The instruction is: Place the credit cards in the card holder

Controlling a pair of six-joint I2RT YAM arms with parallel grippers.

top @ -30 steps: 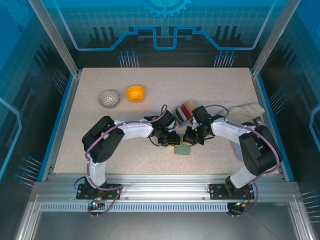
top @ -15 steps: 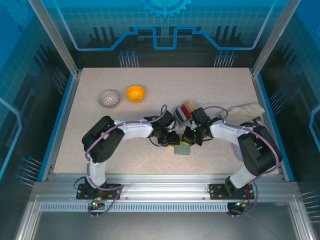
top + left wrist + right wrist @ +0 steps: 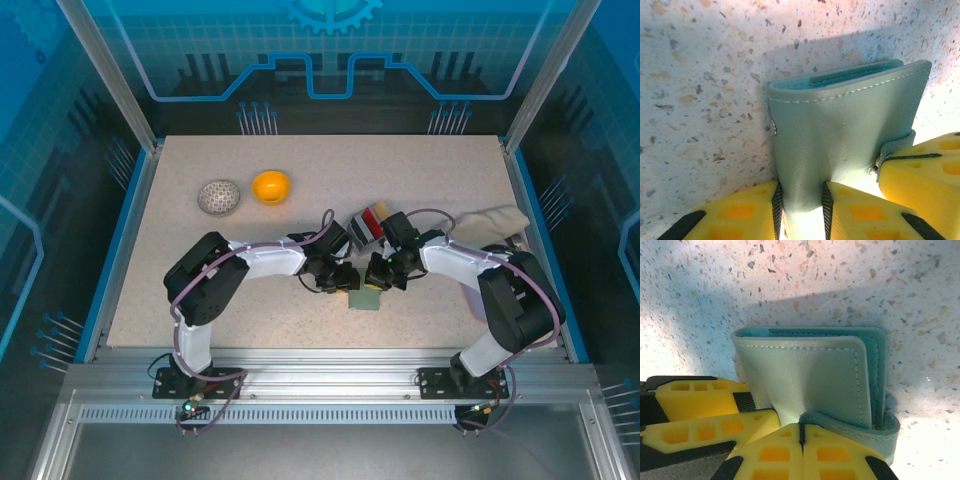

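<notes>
The grey-green card holder (image 3: 366, 299) lies folded on the speckled table between both grippers. In the left wrist view my left gripper (image 3: 800, 200) is shut on the near edge of the card holder (image 3: 840, 125), whose teal lining shows at the far edge. My right gripper (image 3: 801, 432) is shut on the snap tab (image 3: 855, 426) that wraps round the card holder (image 3: 805, 370). In the top view the left gripper (image 3: 346, 280) and right gripper (image 3: 377, 281) meet just above the holder. The credit cards (image 3: 368, 223), red, black and white, lie stacked behind the grippers, partly covered by the arms.
An orange bowl (image 3: 271, 186) and a white-grey patterned bowl (image 3: 219, 197) sit at the back left. A beige cloth (image 3: 492, 221) lies at the right edge of the table (image 3: 227, 320). The other gripper's yellow fingers (image 3: 925, 170) (image 3: 705, 400) crowd each wrist view.
</notes>
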